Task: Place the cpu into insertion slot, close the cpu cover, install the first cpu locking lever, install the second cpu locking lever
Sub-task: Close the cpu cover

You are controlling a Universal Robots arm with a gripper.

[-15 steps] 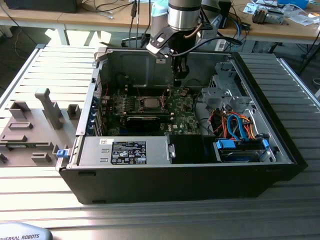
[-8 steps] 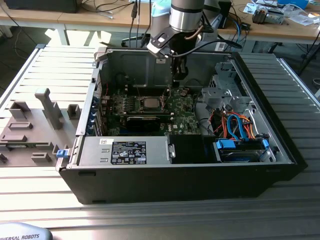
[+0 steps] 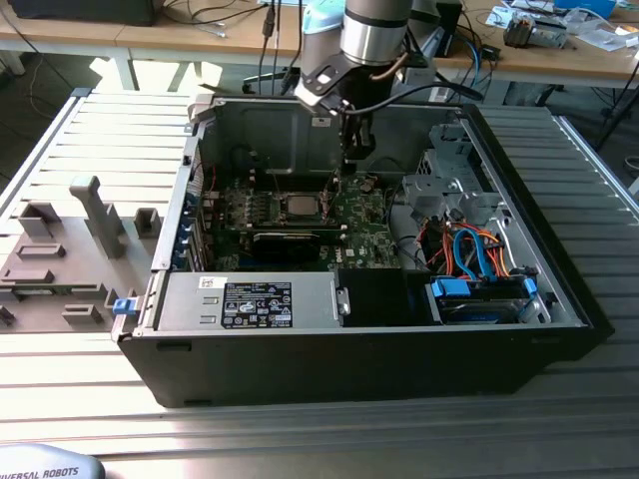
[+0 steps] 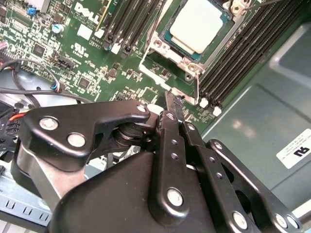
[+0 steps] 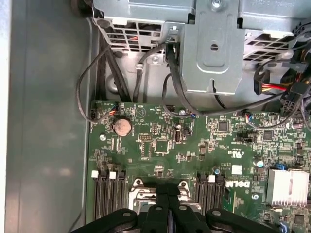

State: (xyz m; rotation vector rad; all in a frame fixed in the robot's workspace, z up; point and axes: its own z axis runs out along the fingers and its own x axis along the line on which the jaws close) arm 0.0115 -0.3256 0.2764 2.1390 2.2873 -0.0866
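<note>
Silver-grey cpu (image 4: 199, 24) sits in the insertion slot (image 4: 189, 63), and the cpu cover (image 4: 158, 46) looks lowered around it. My fingers (image 4: 170, 124) are pressed together, just beside a thin locking lever (image 4: 198, 83). I judge the latching is left.

The arm (image 3: 374, 30) is reaching straight down, its claw (image 4: 172, 101) holding both fingers (image 4: 170, 128) pressed together.

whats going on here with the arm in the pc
A robot arm reaches its gripper into an open computer case, over the motherboard. The cpu lies in place, with the cpu cover framing it. The gripper's fingers are shut and look empty. Their tips sit just beside a corner of the cover.
</note>
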